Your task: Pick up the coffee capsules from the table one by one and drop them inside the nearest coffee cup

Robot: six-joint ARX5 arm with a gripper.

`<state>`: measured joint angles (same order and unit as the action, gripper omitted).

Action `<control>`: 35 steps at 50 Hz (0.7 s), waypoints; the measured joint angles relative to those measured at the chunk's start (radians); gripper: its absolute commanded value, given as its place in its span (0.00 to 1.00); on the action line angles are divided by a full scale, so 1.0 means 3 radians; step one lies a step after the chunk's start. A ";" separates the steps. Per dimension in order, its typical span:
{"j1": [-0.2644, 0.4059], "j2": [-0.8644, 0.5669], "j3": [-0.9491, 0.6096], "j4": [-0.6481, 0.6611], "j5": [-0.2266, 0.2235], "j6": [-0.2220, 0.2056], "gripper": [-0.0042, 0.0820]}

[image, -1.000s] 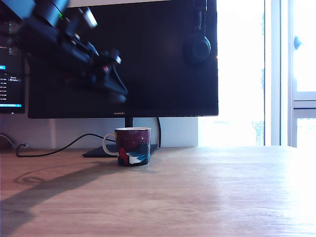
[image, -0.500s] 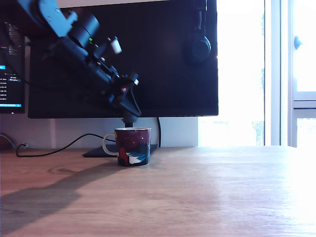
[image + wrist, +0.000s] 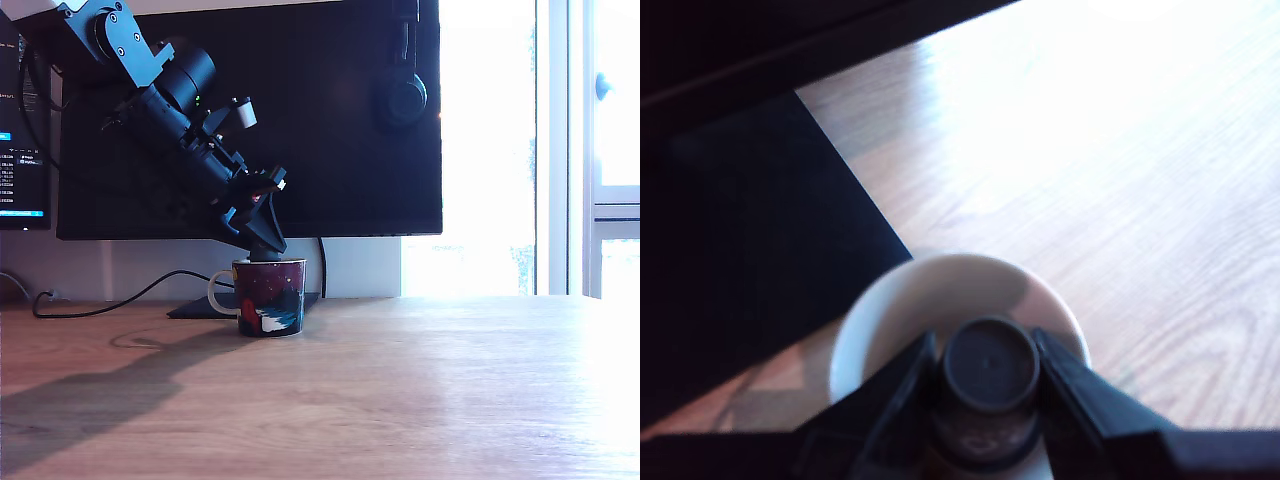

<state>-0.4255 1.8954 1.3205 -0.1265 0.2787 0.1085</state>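
Your table is wide and bare in the exterior view, so a capsule that misses will roll away with nothing to stop it, and that is the main thing to guard against. The coffee cup stands toward the exterior view's left, in front of the monitor and partly over its dark stand base, and it is small and light-looking; judging from how low the arm sits over it, a further drop or a sideways nudge could tip it or push it along the table. The gripper hangs right over the cup's mouth, and the wrist view shows its fingers closed on the dark grey capsule, which sits above the white inside, roughly over the centre. Released from there, it should drop straight into the cup, so I would judge no shift inward worth making first. You can just see the capsule in the exterior view, as a dark grey stub below the fingertips at the cup's mouth. No other capsules show in either view, and glare from the window washes out the far table.
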 measured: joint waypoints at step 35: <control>0.0003 0.0000 0.0000 0.0055 -0.0052 0.0053 0.93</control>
<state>-0.4248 1.8954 1.3205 -0.1101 0.2630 0.1246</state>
